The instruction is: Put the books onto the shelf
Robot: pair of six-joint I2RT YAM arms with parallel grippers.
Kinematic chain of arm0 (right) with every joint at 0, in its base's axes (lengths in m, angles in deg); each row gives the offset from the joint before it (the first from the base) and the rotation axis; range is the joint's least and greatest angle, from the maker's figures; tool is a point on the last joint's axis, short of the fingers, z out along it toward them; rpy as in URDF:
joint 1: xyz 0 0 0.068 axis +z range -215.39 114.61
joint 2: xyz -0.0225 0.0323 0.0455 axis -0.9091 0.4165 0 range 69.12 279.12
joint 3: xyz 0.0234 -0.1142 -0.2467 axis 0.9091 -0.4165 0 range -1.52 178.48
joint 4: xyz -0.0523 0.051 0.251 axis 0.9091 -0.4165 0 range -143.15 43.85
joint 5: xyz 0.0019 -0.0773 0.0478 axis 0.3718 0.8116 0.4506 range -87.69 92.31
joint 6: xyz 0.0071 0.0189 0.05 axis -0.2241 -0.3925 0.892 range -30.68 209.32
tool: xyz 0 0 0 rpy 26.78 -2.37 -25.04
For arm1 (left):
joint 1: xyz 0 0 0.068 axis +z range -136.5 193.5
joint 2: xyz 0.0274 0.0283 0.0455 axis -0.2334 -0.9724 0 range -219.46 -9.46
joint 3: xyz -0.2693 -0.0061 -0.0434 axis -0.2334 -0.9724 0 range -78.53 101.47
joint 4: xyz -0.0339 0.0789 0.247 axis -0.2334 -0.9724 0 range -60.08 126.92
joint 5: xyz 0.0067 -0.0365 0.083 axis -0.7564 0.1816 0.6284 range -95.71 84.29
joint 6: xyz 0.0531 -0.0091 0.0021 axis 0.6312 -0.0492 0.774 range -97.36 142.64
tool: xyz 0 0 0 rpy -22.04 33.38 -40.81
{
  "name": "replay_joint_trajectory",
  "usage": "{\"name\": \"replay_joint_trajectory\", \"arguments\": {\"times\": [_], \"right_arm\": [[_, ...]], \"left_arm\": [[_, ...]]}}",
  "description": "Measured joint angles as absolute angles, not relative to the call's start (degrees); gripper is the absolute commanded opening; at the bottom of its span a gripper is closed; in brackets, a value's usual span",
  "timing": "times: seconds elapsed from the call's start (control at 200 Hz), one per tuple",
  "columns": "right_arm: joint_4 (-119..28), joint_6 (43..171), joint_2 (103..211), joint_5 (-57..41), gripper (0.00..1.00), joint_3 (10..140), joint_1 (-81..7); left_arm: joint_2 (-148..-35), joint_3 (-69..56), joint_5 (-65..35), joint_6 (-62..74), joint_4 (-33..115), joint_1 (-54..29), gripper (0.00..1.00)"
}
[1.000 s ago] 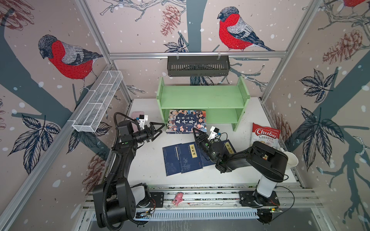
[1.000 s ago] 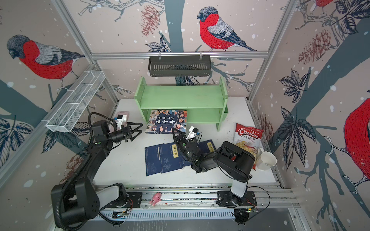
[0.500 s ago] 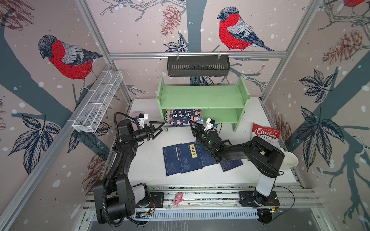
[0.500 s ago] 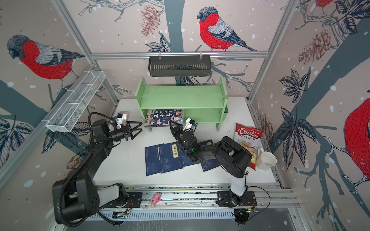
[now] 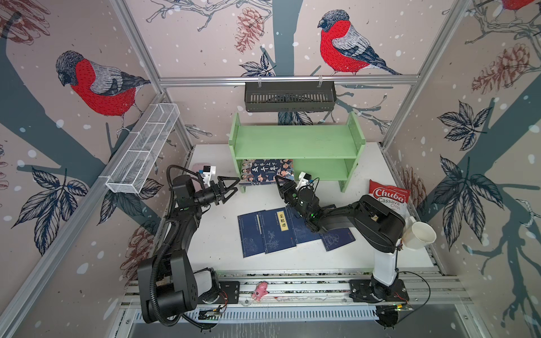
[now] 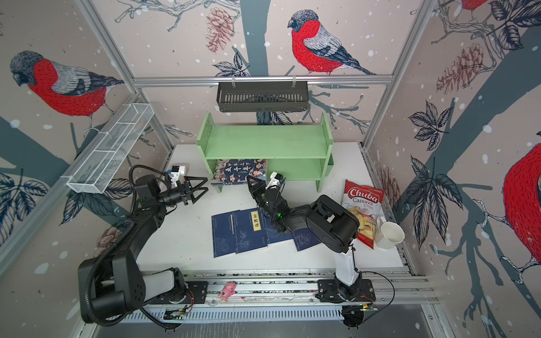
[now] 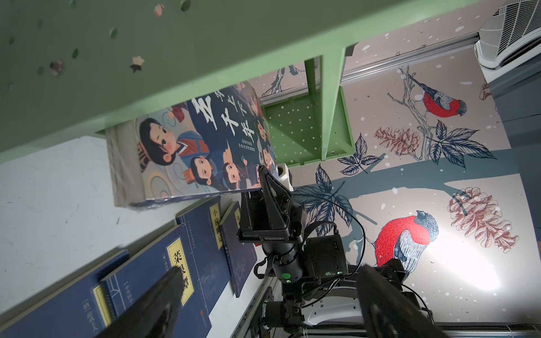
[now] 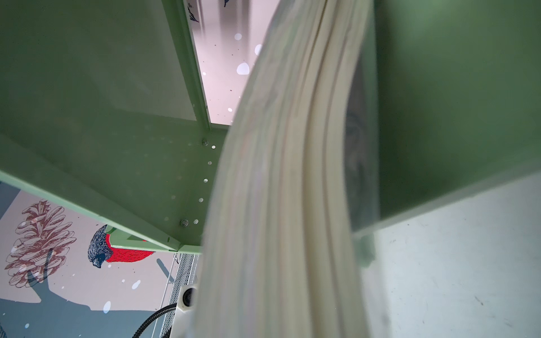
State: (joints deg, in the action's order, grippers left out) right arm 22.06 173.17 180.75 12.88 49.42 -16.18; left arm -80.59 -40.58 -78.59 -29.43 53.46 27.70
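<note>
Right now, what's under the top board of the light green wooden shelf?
The colourful cartoon-cover book, gripped by the right tool, sits partway under it; its far part is covered.

shelf point(image 5: 298, 143) lower left blocked by cartoon book point(image 5: 265, 172), lower right open, top tier open

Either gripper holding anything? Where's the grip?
Right gripper grips the cartoon book at its near corner, across the page edges. Left gripper is open and empty.

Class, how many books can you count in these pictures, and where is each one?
5. Four navy books overlap on the table: left, labelled, third, right. The cartoon book is half into the shelf under its top board, held by the right gripper. None looks hidden.
</note>
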Motion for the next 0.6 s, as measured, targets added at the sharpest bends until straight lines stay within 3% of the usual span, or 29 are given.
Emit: {"name": "replay_joint_trajectory", "arguments": {"times": [0.24, 0.35, 0.6], "right_arm": [[23.63, 175.03, 183.86, 12.07, 0.02, 51.15, -17.42], [24.35, 176.25, 184.69, 11.72, 0.07, 51.45, -17.73], [23.68, 176.49, 183.68, 11.35, 0.48, 51.65, -17.88]], "left_arm": [[-81.40, -41.08, -78.74, -30.35, 55.18, 27.70, 0.92], [-81.71, -41.23, -78.74, -31.16, 56.23, 27.70, 0.92], [-82.32, -42.11, -78.57, -33.54, 59.40, 27.70, 0.92]]}}
